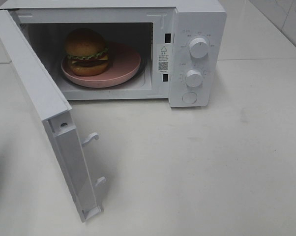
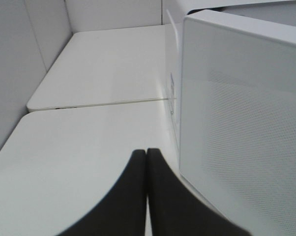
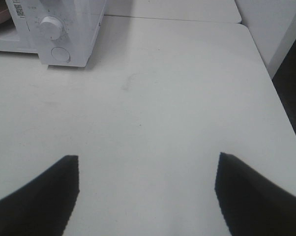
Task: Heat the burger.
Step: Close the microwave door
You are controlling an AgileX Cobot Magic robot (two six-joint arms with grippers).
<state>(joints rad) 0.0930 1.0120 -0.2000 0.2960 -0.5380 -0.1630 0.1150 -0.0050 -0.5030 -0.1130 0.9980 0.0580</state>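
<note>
Here, the bench [image 1: 212, 172] is a plain white matte surface built of sections that meet at thin seams, faintly scuffed, and white wall panels [image 2: 10, 73] close it in at the edges.

One left end effector [image 2: 146, 162] shows its two dark fingers pressed together, with nothing between them. It points along bare bench. Just beside it, on the side toward the other arm, stands the outer face of the microwave's door [image 2: 241, 123], white with a finely dotted window.

One right end effector [image 3: 147, 158] has its two fingers spread wide apart and holds nothing, with only empty bench under and between them. Ahead of it, off toward the left arm's side and well apart, sits the one white microwave [image 1: 197, 19].

The door is swung fully open. Two white latch hooks [image 1: 90, 138] stick out of its inner edge, one above the other. The control panel carries two round knobs [image 1: 199, 47], stacked, and one round button [image 1: 189, 98] below them.

The single burger [image 1: 86, 51] is inside the microwave cavity, upright on one round pink plate [image 1: 123, 64], set toward the hinge side of that plate. From the left end effector it lies beyond the open door. From the right end effector it lies ahead and past the control panel, hidden in that wrist view.
</note>
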